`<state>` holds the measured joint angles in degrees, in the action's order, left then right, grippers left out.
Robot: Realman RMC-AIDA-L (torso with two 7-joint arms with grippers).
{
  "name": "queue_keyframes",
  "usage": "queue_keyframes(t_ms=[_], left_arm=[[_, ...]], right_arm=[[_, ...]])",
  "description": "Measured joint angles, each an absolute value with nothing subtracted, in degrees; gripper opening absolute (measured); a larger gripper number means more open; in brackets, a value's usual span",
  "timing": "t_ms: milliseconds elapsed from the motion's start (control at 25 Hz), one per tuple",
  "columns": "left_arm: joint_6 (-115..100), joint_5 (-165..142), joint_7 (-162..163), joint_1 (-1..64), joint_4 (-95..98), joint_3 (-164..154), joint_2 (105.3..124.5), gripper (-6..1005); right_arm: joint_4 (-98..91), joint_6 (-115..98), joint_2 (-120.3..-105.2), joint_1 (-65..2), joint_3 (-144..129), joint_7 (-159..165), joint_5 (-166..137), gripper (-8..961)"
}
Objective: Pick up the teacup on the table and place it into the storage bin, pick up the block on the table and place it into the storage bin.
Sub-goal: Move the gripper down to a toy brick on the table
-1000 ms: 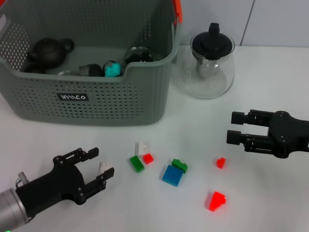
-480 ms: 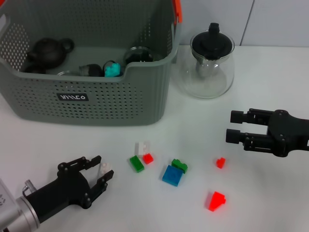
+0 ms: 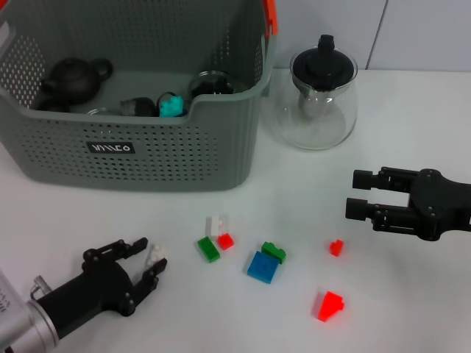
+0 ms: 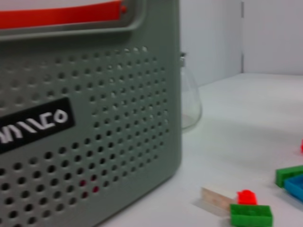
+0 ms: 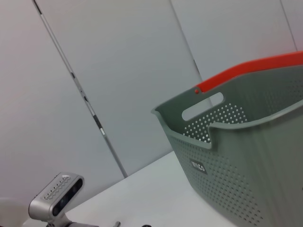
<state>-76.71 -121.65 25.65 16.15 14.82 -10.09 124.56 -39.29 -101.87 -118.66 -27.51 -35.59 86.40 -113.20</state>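
Note:
The grey perforated storage bin (image 3: 140, 151) stands at the back left, filling the left wrist view (image 4: 94, 142) and seen in the right wrist view (image 5: 246, 161). Inside it lie a dark teapot (image 3: 73, 77), a glass cup (image 3: 213, 82) and small cups (image 3: 136, 107); no teacup shows on the table. A small white block (image 3: 156, 254) sits between the fingers of my left gripper (image 3: 149, 256), which is low at the front left and part open. My right gripper (image 3: 359, 193) hovers open and empty at the right.
Loose blocks lie mid-table: white (image 3: 216, 224), small red (image 3: 226, 240), green (image 3: 208, 248), blue (image 3: 263, 267) with a green one (image 3: 274, 252), and two red (image 3: 336, 247) (image 3: 330, 305). A glass teapot with black lid (image 3: 318, 92) stands right of the bin.
My left arm has lowered to the table, and its fingers now straddle the white block, which shifted slightly left. The right arm has not moved.

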Motion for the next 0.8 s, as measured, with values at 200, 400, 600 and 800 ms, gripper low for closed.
queue_keyframes(t_ms=[200, 400, 600, 800], left_arm=[[-77.14, -121.64, 25.64, 15.92, 15.17, -8.55, 124.45, 436], [-77.17, -121.8, 25.61, 15.91, 15.07, -8.61, 124.45, 435], [-77.24, -122.22, 25.59, 15.91, 14.17, -8.78, 124.59, 434], [-76.8, -121.9, 25.57, 15.83, 13.99, -8.53, 124.62, 433]], right_arm=[[-39.29, -101.87, -118.66, -27.59, -35.59, 86.44, -113.2, 732], [-39.29, -101.93, -118.65, -27.64, -35.6, 86.62, -113.2, 732], [-39.29, -102.03, -118.65, -27.6, -35.6, 86.74, -113.2, 732], [-39.29, -102.04, -118.66, -27.56, -35.59, 86.75, -113.2, 732]])
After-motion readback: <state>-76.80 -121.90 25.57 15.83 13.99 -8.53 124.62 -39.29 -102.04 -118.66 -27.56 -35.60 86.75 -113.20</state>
